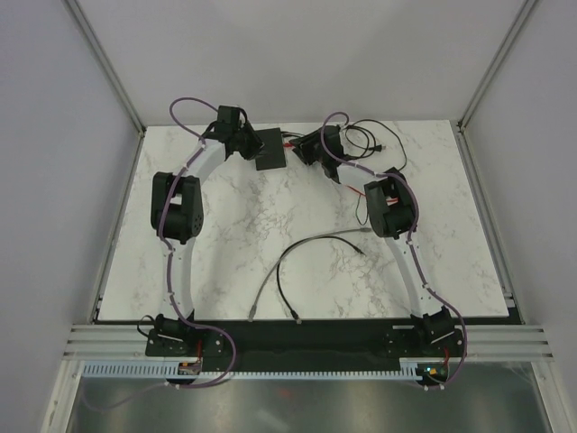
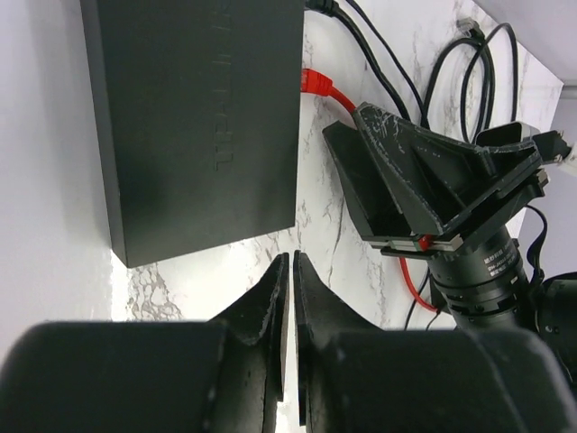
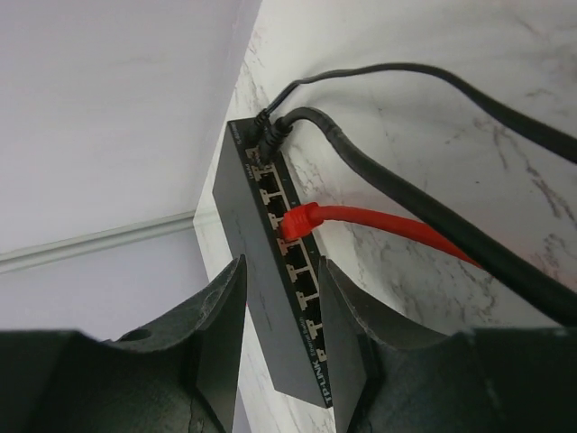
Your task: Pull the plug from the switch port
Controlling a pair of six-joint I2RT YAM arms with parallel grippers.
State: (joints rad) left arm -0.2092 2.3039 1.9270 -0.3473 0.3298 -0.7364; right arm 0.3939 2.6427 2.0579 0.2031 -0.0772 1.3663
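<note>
The switch (image 2: pixel 198 117) is a flat matte-black box lying at the back of the table (image 1: pixel 270 150). A red plug (image 3: pixel 300 220) sits in one socket of its port row, and its red cable runs off to the right. The same plug (image 2: pixel 315 81) shows at the switch's right edge in the left wrist view. My right gripper (image 3: pixel 279 289) is open and hovers just off the port edge, with the switch's near corner showing between its fingers and touching neither. My left gripper (image 2: pixel 290 260) is shut on nothing, above the left part of the switch.
Two thick black cords (image 3: pixel 388 171) plug into the switch's far end and curl over the back right of the table (image 1: pixel 374 137). A loose grey cable and a black cable (image 1: pixel 306 262) lie mid-table. White walls close in behind and at the sides.
</note>
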